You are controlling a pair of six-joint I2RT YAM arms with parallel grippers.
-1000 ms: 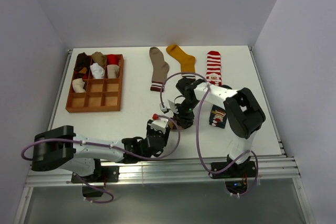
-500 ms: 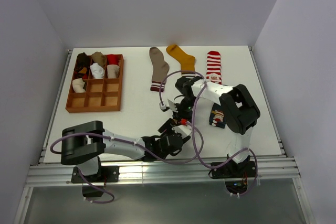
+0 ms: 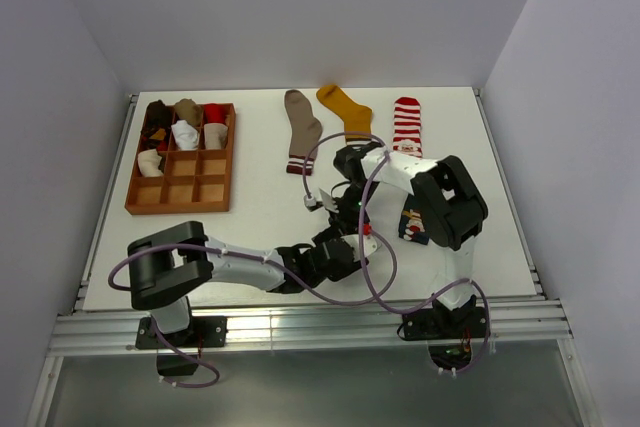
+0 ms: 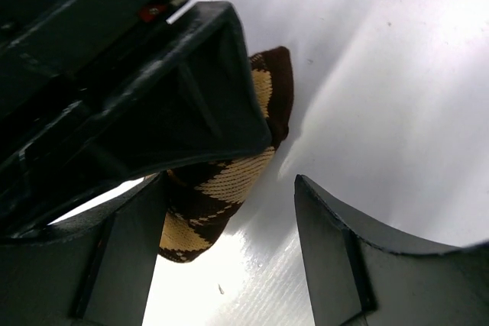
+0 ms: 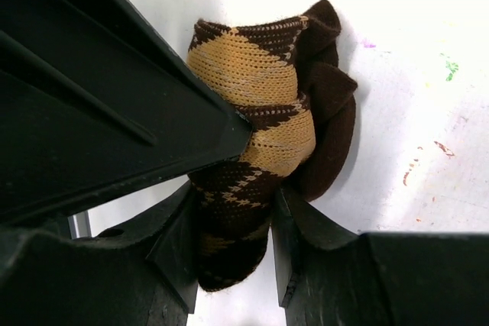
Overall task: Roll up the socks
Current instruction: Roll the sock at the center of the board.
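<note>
A rolled brown argyle sock [image 5: 248, 104] with cream diamonds lies on the white table, and my right gripper [image 5: 233, 246] is shut on its lower end. In the left wrist view the same argyle sock [image 4: 229, 181] sits just ahead of my left gripper [image 4: 229, 265], which stands open with bare table between its fingers. From above, the left gripper [image 3: 343, 249] and the right gripper [image 3: 350, 215] meet at the table's middle and hide the sock. Flat at the back lie a taupe sock [image 3: 300, 127], a mustard sock [image 3: 345, 109] and a red-white striped sock [image 3: 407, 127]. A navy sock [image 3: 415, 222] lies under the right arm.
A wooden grid tray [image 3: 200, 187] stands at the back left, with several rolled socks in its far compartments. Purple cables loop around both arms near the table's front middle. The near edge rail runs just in front of the left arm.
My left arm has swung to the right, bringing its gripper up against the right gripper, and its jaws have widened. The right gripper has stayed on the argyle sock.
</note>
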